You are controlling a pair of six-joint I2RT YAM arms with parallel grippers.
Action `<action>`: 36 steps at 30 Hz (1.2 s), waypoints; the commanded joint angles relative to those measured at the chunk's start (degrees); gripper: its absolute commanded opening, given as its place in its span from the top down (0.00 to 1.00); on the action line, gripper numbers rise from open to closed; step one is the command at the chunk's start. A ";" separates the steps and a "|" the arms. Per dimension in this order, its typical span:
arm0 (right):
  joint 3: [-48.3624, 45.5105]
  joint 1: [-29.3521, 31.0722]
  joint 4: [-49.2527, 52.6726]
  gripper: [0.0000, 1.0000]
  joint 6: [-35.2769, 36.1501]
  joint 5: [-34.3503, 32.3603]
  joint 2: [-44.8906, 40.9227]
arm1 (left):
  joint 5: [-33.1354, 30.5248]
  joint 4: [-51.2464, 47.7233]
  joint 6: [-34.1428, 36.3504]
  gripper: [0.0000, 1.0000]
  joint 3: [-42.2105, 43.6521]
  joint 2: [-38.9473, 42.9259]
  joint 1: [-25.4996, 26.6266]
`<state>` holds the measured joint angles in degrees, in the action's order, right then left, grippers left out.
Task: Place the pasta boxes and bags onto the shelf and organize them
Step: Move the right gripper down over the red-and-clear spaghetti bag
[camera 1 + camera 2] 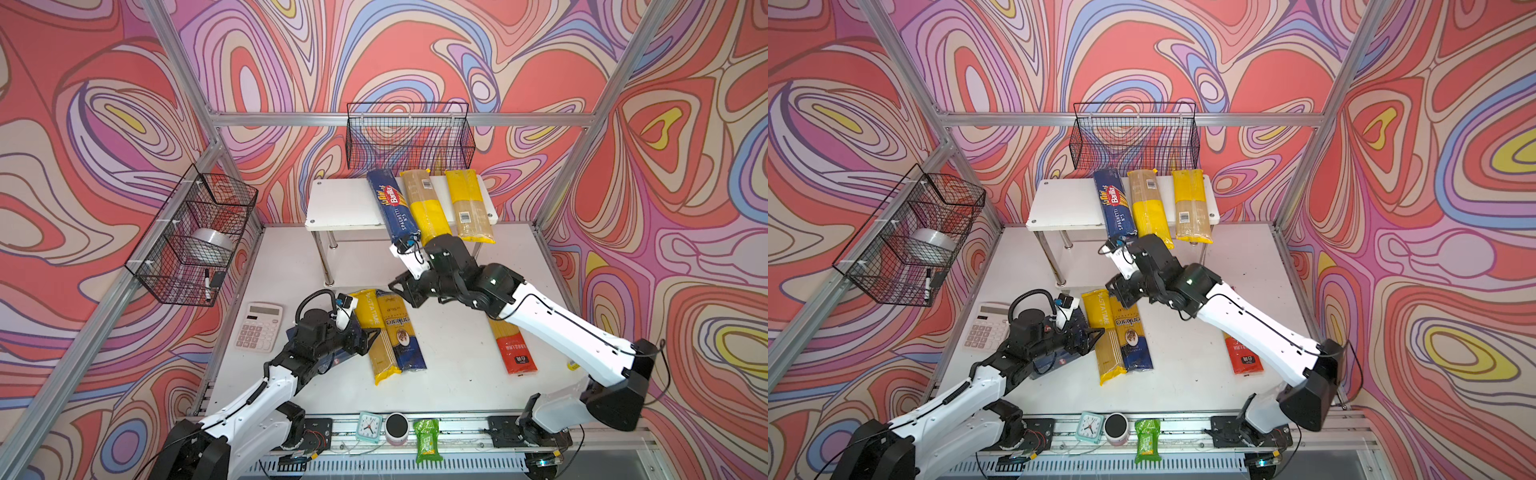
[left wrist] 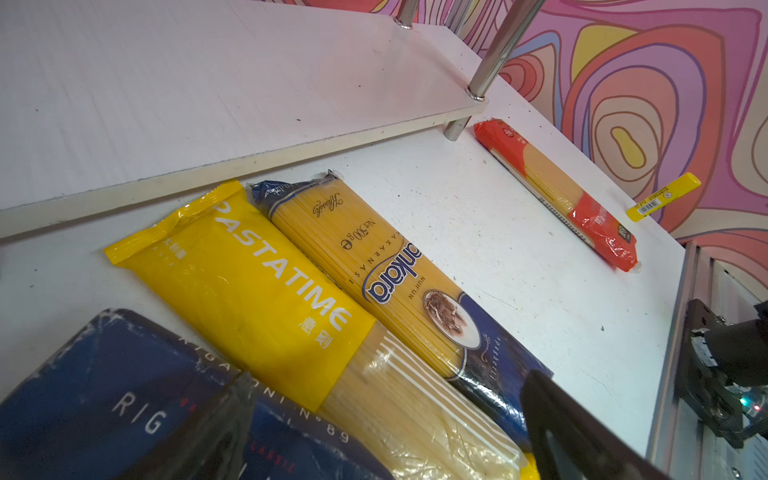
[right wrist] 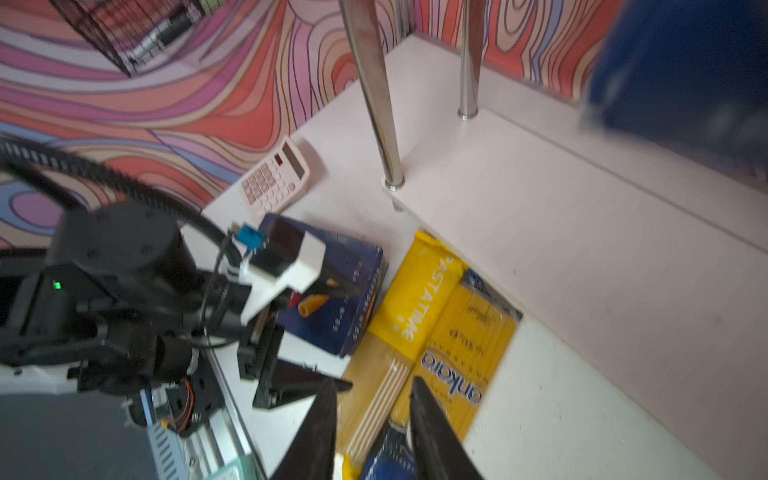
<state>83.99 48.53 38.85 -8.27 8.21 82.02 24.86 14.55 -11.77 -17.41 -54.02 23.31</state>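
Note:
The white shelf (image 1: 340, 203) stands at the back. Its top board carries the narrow Barilla spaghetti box (image 1: 392, 203), whose near end overhangs the front edge, and two yellow-and-clear bags (image 1: 424, 203) (image 1: 469, 203). The yellow Pastatime bag (image 1: 380, 353) and the blue-and-gold bag (image 1: 405, 332) lie side by side on the table, with the red bag (image 1: 515, 349) further right. My right gripper (image 3: 372, 384) hovers narrowly open over those two bags, holding nothing. My left gripper (image 2: 388, 376) is wide open at the rigatoni box (image 2: 104, 395), with one finger over the box.
A calculator (image 1: 259, 326) lies left of the left arm. Black wire baskets hang on the back wall (image 1: 409, 135) and the left wall (image 1: 195, 232). A clock (image 1: 369, 426), a jar (image 1: 397, 428) and a green packet (image 1: 428, 440) line the front rail. A yellow marker (image 2: 665, 195) lies beside the red bag.

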 commanded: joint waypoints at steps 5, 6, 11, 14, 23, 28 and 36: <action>-18.95 0.35 -3.16 0.73 -11.73 -13.48 -12.36 | -1.59 -1.18 0.97 0.00 0.54 1.29 0.27; -21.64 0.29 -4.40 0.74 -14.28 -16.56 -13.27 | -1.44 -1.21 1.04 0.00 0.45 1.20 0.27; -29.90 -0.39 -6.27 0.67 -21.99 -22.40 -13.93 | -1.51 -1.01 1.05 0.00 0.36 0.54 0.24; -32.71 -2.19 -6.27 0.66 -24.33 -24.52 -14.75 | -1.25 -0.88 0.96 0.00 0.30 0.27 0.24; -41.00 -16.08 -7.98 0.59 -26.47 -20.02 -15.98 | -1.07 -1.03 0.96 0.00 0.26 0.75 0.31; -42.15 -19.48 -9.05 0.57 -25.60 -19.26 -15.89 | -1.27 -0.92 0.95 0.00 0.28 0.43 0.27; -46.47 -29.12 -13.69 0.52 -25.96 -10.53 -18.05 | -1.14 -0.88 0.96 0.00 0.19 0.20 0.25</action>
<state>38.57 21.96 27.97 -34.04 -6.92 65.56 23.77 13.82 -11.57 -17.41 -53.74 23.31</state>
